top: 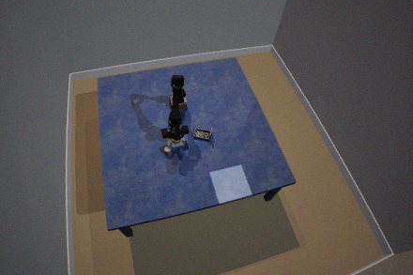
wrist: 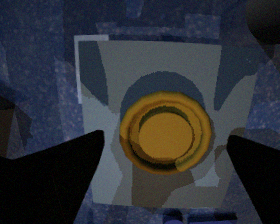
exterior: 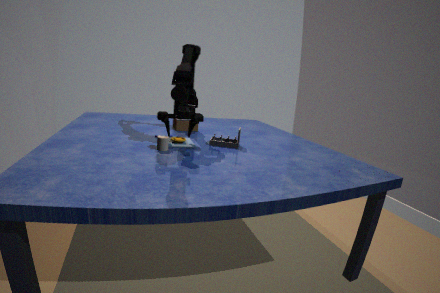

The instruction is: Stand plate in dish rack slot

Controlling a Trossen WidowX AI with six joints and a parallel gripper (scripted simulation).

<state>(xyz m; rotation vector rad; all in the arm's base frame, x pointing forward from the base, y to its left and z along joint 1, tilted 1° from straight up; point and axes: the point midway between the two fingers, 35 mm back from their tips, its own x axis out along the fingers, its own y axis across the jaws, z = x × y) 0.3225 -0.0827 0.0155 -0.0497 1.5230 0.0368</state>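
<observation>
The round yellow plate (top: 175, 140) (exterior: 177, 140) (wrist: 165, 136) lies flat on a pale square board (exterior: 188, 144) (wrist: 106, 195). My gripper (exterior: 179, 135) (wrist: 166, 139) is open and points down over the plate, with one finger on each side and nothing between them. In the wrist view the plate is centred between the fingertips, with a gap on both sides. The small dark dish rack (top: 203, 134) (exterior: 224, 143) stands on the table to the right of the board, with short rails and a taller post at its right end.
A pale cup (top: 167, 149) (exterior: 162, 143) stands at the board's front left. A dark blue object (wrist: 172, 216) shows at the wrist view's lower edge. The arm's brown base (exterior: 188, 126) is behind the board. A pale square patch (top: 231, 183) is near the blue table's front edge.
</observation>
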